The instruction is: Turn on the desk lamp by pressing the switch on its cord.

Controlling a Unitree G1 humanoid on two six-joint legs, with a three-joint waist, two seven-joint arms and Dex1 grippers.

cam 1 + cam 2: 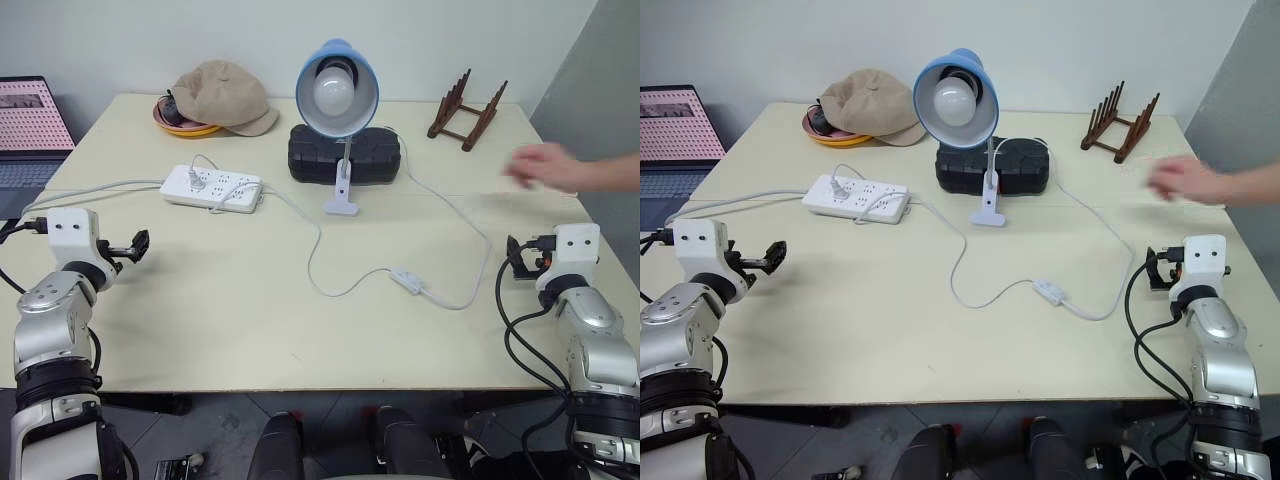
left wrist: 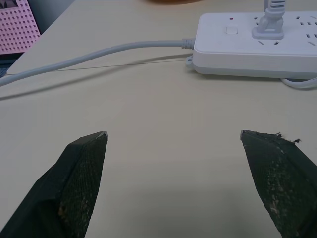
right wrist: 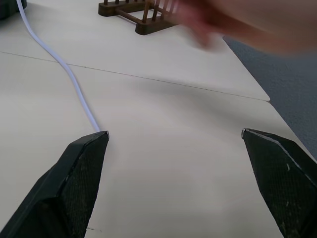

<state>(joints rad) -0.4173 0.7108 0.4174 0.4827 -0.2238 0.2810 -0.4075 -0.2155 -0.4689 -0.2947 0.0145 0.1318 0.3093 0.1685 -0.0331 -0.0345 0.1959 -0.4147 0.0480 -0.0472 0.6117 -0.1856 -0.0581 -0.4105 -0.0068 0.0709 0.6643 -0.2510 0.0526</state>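
The desk lamp (image 1: 337, 90) with its light-blue shade and white bulb stands at the table's back middle, unlit. Its thin white cord (image 1: 320, 262) loops forward over the table, and the small white switch (image 1: 405, 281) lies on it, right of centre. My left gripper (image 1: 138, 246) hovers open over the table's left side, far from the switch. At the right edge my right gripper (image 1: 516, 258) is open too, its fingers (image 3: 81, 178) wide apart beside the cord (image 3: 74, 85).
A white power strip (image 1: 212, 188) lies left of the lamp, a black box (image 1: 345, 153) behind the lamp's base. A cap (image 1: 222, 96) on an orange dish sits back left, a wooden rack (image 1: 467, 113) back right. A person's hand (image 1: 555, 167) reaches in from the right. A laptop (image 1: 30, 120) stands at the far left.
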